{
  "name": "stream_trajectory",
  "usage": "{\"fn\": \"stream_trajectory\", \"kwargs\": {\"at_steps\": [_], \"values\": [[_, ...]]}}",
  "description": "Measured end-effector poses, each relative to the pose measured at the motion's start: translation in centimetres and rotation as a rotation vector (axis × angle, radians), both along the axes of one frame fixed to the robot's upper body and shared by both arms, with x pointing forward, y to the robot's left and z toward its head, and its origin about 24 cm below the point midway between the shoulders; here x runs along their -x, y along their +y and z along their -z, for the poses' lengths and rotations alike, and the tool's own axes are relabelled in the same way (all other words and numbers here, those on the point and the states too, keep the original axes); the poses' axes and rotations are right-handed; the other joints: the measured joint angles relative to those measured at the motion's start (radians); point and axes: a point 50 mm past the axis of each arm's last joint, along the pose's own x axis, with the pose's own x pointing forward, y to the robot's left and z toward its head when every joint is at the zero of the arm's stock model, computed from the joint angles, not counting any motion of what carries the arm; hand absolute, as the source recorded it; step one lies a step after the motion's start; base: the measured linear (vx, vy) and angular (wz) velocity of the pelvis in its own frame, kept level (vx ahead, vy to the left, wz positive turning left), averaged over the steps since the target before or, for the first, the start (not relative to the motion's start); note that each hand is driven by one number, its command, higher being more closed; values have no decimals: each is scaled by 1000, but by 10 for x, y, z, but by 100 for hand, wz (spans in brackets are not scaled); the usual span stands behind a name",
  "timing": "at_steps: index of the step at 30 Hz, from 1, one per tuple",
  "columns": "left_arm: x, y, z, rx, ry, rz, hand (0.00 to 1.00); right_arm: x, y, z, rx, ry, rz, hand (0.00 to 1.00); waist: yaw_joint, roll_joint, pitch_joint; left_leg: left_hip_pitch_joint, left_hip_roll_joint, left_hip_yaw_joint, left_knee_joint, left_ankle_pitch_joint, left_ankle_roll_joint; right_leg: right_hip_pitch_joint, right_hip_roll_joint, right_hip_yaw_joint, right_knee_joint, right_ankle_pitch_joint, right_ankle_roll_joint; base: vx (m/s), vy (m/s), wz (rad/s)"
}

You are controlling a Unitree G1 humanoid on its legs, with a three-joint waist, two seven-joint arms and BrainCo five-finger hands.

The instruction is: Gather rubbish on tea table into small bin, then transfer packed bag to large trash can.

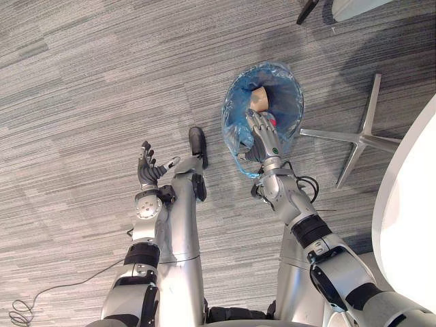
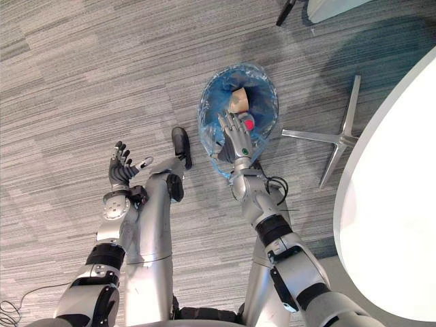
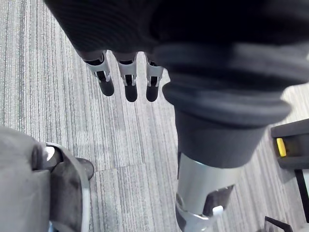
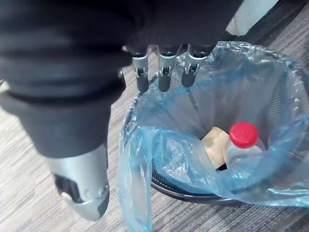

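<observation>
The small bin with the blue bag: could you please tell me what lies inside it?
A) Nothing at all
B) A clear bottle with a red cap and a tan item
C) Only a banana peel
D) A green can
B: the right wrist view shows a clear bottle with a red cap beside a tan item inside the blue bag lining the small bin.

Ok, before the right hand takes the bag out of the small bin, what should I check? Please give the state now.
1. Rubbish inside the blue bag: bottle and beige cup lie in it: ok.
2. Right hand above the bin rim, fingers straight, holding nothing: ok.
3. Loose bag edge hangs outside the rim to grasp: ok.
4. Bag mouth closed: not ok, wide open.
5. Left hand open, apart from the bin: ok.
6. Bag untorn: cannot tell.
</observation>
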Motion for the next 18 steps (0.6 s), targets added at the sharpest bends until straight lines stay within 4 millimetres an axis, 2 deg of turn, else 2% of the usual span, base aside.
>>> {"fn": "stream_trajectory", "kwargs": {"at_steps": [10, 14, 18], "values": [[-1, -1, -6, -1, -19, 7, 0, -16, -2, 0, 33, 81, 16, 0, 3, 10, 4, -26, -5, -2, 1, 0, 0, -25, -5, -1, 6, -2, 2, 0, 0, 0], [-2, -4, -10, -5, -36, 20, 0, -23, -9, 2, 43, 121, 48, 0, 7, 22, 10, -44, -17, -7, 7, 2, 0, -41, -18, -4, 23, -8, 0, -17, -7, 11], [-2, -4, -11, -4, -42, 24, 0, -27, -14, 8, 69, 180, 62, 0, 26, 23, 9, -64, -20, -12, 18, 3, 4, -57, -23, -7, 37, -19, 9, -22, -12, 4]]}}
